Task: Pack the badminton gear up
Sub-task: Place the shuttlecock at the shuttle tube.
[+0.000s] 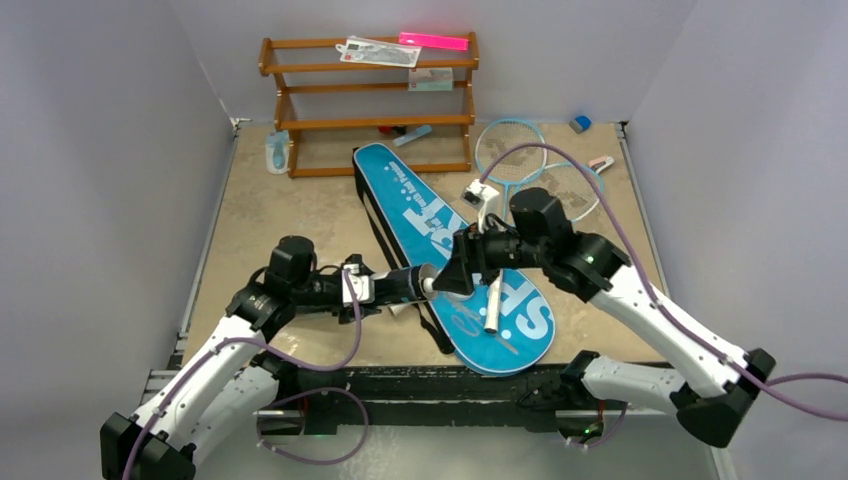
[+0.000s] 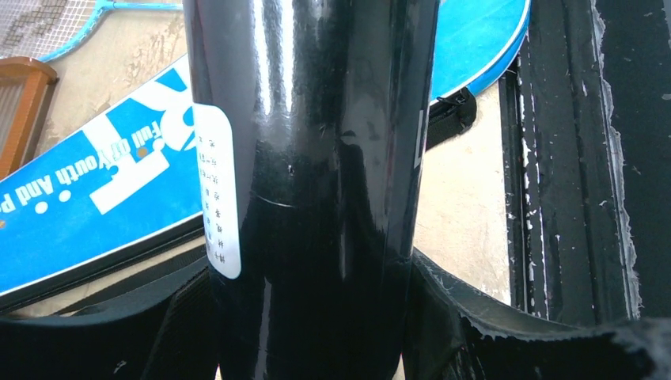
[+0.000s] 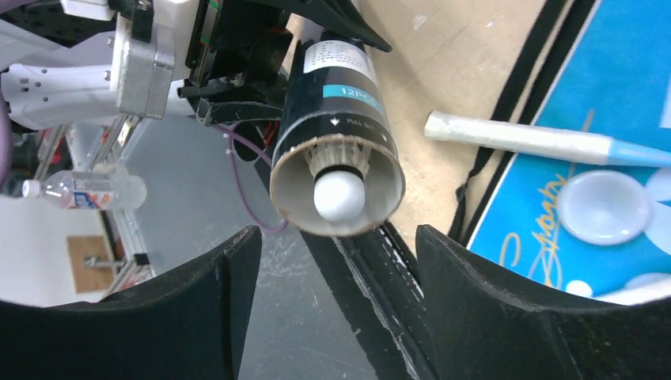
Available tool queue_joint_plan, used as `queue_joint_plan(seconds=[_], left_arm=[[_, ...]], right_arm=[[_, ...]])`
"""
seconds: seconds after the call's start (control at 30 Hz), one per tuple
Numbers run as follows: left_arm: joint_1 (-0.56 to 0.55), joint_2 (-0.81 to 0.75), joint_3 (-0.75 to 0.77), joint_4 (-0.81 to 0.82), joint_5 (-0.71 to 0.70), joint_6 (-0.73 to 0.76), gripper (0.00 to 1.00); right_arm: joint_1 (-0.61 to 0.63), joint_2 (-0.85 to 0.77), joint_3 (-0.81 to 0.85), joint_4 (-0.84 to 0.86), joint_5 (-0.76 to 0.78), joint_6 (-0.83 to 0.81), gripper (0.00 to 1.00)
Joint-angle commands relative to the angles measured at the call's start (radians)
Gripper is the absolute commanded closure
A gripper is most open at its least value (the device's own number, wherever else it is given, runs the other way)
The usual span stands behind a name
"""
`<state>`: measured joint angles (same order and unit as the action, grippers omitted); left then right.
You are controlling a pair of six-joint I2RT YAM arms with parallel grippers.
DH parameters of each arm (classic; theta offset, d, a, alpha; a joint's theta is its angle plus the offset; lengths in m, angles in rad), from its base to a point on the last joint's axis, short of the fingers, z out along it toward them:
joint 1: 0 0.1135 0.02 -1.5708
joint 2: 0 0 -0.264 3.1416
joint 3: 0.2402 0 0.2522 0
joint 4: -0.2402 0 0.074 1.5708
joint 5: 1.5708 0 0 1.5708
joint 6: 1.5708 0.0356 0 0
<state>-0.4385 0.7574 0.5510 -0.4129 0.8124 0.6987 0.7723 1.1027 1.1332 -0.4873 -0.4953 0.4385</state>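
You have a shuttlecock (image 3: 339, 196) seated in the tube (image 3: 336, 119), center frame. Left fingers (image 2: 514, 344) clamp the tube, right fingers (image 3: 490, 317) apart. Next, probably into the bag (image 1: 400, 190).

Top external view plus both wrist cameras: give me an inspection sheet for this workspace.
Surface: tan table, mottled.
Job's things: black tube held roughly level, shuttlecock inside its open end; blue bag lying flat; rackets at back right; white handle on the bag.
Clutter: wooden rack at the back with small items; blue bit; pink bit.
Grippers: left gripper shut on the tube; right gripper open, facing the tube's mouth.
Cables: purple cable loops above the rackets.
Surroundings: grey walls; water bottle beyond the table.
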Motion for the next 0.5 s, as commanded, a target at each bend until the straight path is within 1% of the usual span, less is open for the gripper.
queue_joint_plan(seconds=[0.0,0.17,0.3,0.37,0.47], left_arm=[[0.009,-0.027,0.009,0.065,0.022,-0.013,1.00],[0.016,-0.041,0.004,0.074,-0.003,-0.028,1.00],[0.020,-0.044,0.009,0.075,-0.034,-0.035,1.00],[0.022,-0.052,0.010,0.080,-0.063,-0.045,1.00],[0.023,-0.078,0.009,0.086,-0.114,-0.056,1.00]], right_arm=[[0.004,-0.116,0.023,-0.111,0.198,-0.030,0.26],[0.004,-0.244,-0.095,-0.131,0.341,0.025,0.26],[0.004,-0.305,-0.209,-0.102,0.445,0.098,0.27],[0.004,-0.285,-0.256,-0.107,0.500,0.152,0.27],[0.003,-0.207,-0.319,-0.090,0.564,0.244,0.27]])
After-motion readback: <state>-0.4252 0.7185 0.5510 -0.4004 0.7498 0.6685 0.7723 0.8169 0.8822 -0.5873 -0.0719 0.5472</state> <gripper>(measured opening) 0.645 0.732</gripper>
